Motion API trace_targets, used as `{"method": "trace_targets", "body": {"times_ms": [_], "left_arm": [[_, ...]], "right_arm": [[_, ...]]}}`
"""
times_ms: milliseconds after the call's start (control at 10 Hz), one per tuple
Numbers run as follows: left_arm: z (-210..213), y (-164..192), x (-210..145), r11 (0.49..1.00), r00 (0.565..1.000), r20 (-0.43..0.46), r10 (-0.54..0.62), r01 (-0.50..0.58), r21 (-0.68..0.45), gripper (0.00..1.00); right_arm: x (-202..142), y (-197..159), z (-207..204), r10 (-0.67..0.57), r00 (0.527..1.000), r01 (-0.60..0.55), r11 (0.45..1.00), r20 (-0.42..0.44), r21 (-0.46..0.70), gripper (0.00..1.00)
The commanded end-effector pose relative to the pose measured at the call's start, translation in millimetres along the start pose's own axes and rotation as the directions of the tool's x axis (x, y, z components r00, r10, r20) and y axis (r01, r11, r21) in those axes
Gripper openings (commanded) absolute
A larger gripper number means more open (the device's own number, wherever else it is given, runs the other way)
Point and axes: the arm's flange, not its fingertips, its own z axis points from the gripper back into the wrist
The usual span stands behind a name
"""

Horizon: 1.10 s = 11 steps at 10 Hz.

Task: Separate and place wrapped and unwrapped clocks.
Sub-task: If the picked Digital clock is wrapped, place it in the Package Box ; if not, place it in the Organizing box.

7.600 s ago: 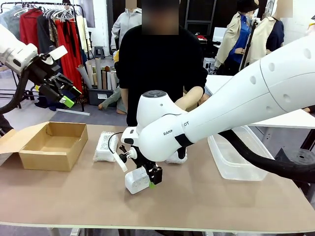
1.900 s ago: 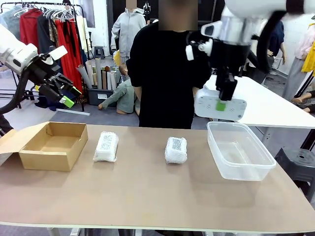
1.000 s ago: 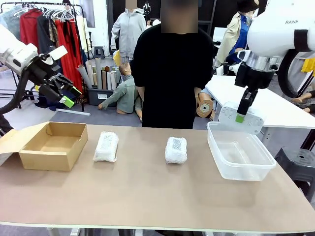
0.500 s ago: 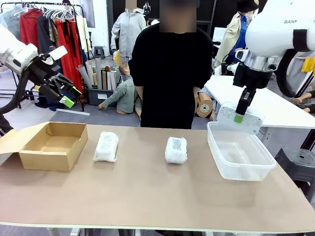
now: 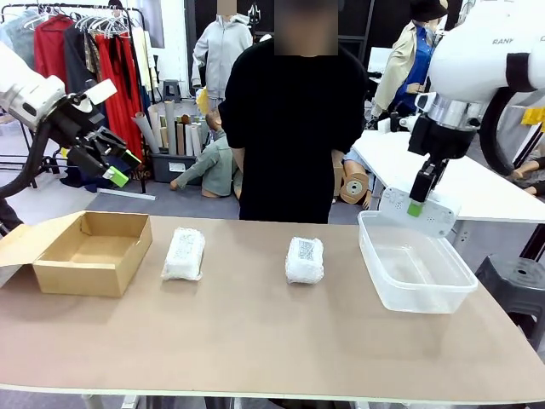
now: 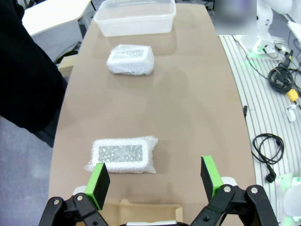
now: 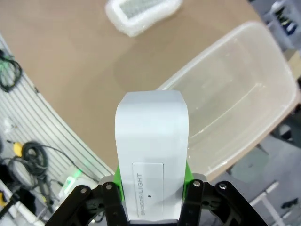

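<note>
Smooth white plastic is sitting pinched between the green pads of the right gripper [image 5: 415,207]; this is the unwrapped clock [image 7: 151,136], a rounded rectangular slab that is jutting ahead of the fingers, gripped about the middle of its length. Directly below the gripper the clear plastic tub [image 5: 415,297] is waiting, thin-walled, glossy and hard-rimmed; the clock appears to be hanging over the tub's edge rather than its middle. Letting go here is probably risking a knock on the rim and a tumble outside; the slick shell may also be pivoting or sliding in the grip. The left gripper [image 6: 155,178] is hovering with its fingers spread wide; just ahead of it one wrapped clock [image 6: 124,154] is lying in cloudy, crinkled bubble wrap, the other wrapped clock [image 6: 130,60] farther ahead; that cushioning would likely be squashing unevenly under the pads.
</note>
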Motion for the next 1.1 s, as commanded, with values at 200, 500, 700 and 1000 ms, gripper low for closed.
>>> {"method": "trace_targets", "body": {"times_ms": [200, 500, 700, 1000], "left_arm": [[0.9, 0.3, 0.9, 1.0, 1.0, 0.003, -0.001, 0.001, 0.005, 1.0], [0.9, 0.3, 0.9, 1.0, 1.0, 0.003, -0.001, 0.001, 0.005, 1.0], [0.9, 0.3, 0.9, 1.0, 1.0, 0.003, -0.001, 0.001, 0.005, 1.0], [0.9, 0.3, 0.9, 1.0, 1.0, 0.003, -0.001, 0.001, 0.005, 1.0]], "right_arm": [[3.2, -39.3, -24.5, -0.222, 0.973, 0.225, 0.974, 0.066, -0.032, 0.0], [10.4, -75.3, -59.0, -0.358, 0.933, 0.359, 0.933, 0.046, -0.03, 0.0], [15.5, -83.8, -78.0, -0.445, 0.894, 0.448, 0.892, 0.057, -0.057, 0.0], [19.5, -89.7, -88.4, -0.503, 0.861, 0.508, 0.859, 0.077, -0.07, 0.0]]}}
